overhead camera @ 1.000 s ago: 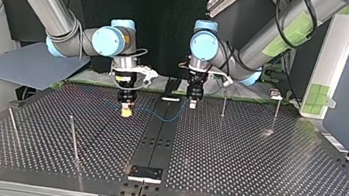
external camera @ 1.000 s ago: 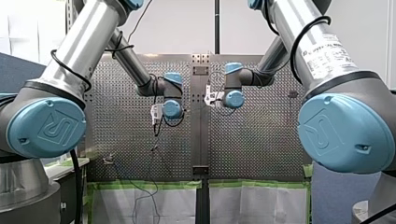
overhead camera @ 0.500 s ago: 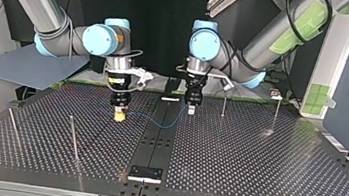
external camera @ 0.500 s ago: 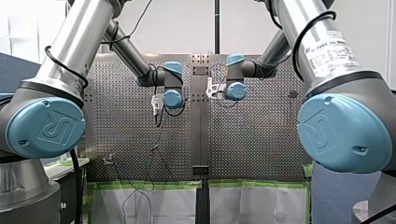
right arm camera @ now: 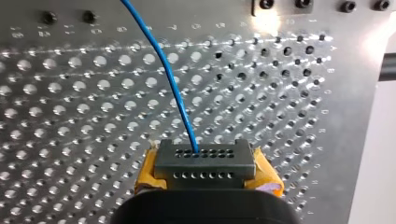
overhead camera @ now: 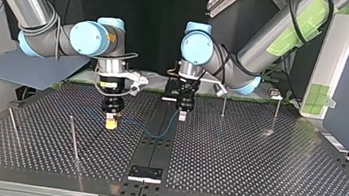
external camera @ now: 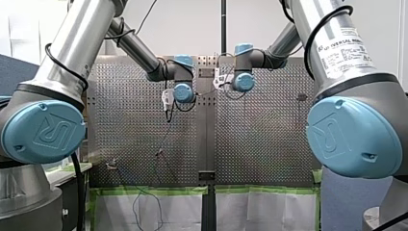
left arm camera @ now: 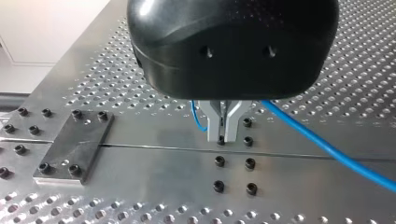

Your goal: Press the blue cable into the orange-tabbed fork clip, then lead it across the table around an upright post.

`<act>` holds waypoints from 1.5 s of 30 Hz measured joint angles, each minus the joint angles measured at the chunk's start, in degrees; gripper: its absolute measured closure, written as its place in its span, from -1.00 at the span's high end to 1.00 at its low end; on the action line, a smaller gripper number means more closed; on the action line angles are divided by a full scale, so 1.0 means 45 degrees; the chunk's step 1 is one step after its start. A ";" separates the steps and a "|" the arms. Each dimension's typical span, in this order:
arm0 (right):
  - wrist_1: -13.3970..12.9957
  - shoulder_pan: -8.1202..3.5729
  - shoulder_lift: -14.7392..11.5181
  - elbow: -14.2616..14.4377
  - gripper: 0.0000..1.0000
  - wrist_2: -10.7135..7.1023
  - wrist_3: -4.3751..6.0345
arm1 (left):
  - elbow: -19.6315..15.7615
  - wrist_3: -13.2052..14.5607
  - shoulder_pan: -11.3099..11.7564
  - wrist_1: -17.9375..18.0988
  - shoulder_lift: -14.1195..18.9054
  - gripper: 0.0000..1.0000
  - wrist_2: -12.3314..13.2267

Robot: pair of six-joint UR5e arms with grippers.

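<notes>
You had the perforated table under both arms. The left gripper hung low over the dark centre strip, metal fingers pinched together on the blue cable. The right gripper, toward the top view's left, had its yellow pads clamped on a dark block that the same cable ran into. One upright post stood near it, nearer the camera. The cable sagged in a slack curve between the two grippers.
</notes>
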 joint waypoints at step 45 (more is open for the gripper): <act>0.1252 -0.1109 -0.1611 -0.0641 -1.00 0.0283 0.0036 | 0.3646 -0.0044 -0.0687 -0.2153 0.0220 -1.00 -0.0101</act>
